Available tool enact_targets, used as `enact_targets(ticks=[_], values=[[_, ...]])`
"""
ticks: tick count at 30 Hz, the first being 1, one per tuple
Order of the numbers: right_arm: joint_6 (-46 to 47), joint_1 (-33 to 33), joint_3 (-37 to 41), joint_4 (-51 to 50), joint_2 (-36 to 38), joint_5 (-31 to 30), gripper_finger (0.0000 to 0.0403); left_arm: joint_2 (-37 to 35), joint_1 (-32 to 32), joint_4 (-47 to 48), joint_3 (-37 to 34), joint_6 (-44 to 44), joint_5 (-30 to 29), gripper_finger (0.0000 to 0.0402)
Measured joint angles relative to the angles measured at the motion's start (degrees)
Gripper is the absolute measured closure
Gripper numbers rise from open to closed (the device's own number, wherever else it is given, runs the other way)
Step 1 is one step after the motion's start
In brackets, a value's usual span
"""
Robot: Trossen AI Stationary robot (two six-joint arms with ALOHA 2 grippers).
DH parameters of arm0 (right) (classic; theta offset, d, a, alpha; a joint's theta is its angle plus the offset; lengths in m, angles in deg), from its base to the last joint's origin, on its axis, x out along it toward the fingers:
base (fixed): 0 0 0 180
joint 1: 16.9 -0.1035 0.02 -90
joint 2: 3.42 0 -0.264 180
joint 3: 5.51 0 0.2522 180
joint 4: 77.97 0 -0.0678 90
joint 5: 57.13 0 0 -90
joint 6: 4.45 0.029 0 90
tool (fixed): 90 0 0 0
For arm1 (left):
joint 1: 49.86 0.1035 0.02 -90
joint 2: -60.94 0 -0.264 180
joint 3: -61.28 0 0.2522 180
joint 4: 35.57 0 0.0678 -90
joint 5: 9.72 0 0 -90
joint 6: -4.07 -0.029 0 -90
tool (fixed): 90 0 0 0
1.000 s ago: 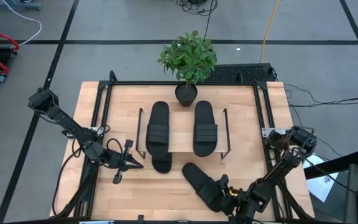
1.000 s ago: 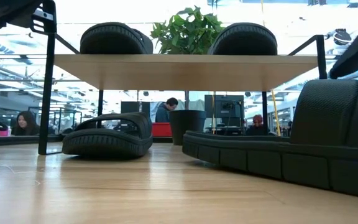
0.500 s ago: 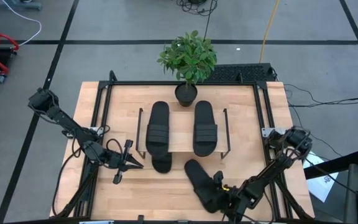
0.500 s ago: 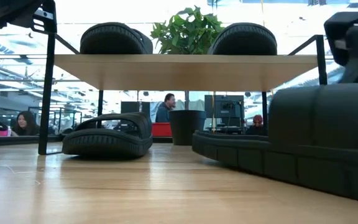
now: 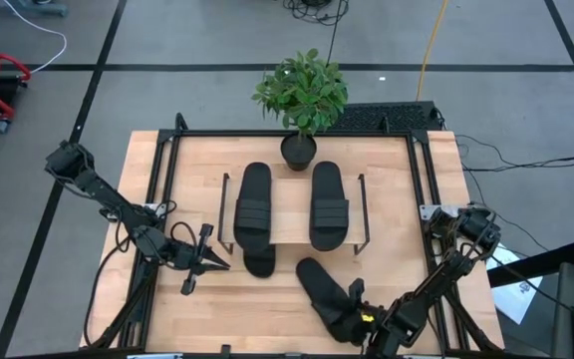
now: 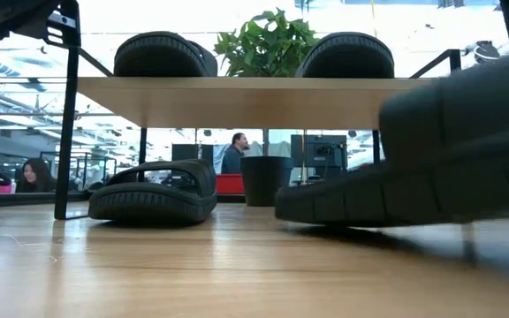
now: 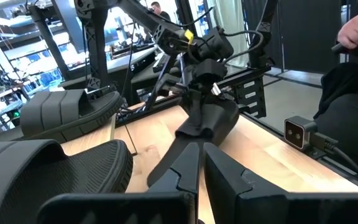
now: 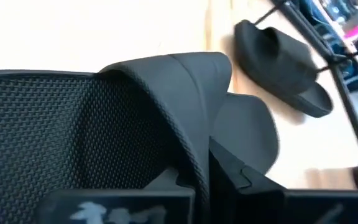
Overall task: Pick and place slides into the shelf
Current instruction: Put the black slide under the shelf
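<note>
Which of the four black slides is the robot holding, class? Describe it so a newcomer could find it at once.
Start at the shelf in the middle of the table, below the potted plant. In front of it, nearer the right arm, one slide lies askew. Unlike the two on the top board and the one under it, its near end is lifted, clamped in the right gripper.

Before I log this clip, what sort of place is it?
Probably a robotics lab in a big open workspace. A wooden table in a black frame carries two arms, cables trail over a grey floor with taped lines, and people sit among glass partitions behind.
</note>
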Motion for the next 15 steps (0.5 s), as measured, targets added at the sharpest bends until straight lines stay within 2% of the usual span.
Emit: enact_targets(ticks=[7,15], values=[[1.4,0.5,-2.8,-5.3,0.1,-9.0,0.04,0.0,0.0,-0.1,0.0,0.1,0.0,0.0378],[4.6,3.6,-2.8,-7.0,0.0,-9.5,0.0402,0.0,0.0,-0.2,0.0,0.1,0.0,0.0378]])
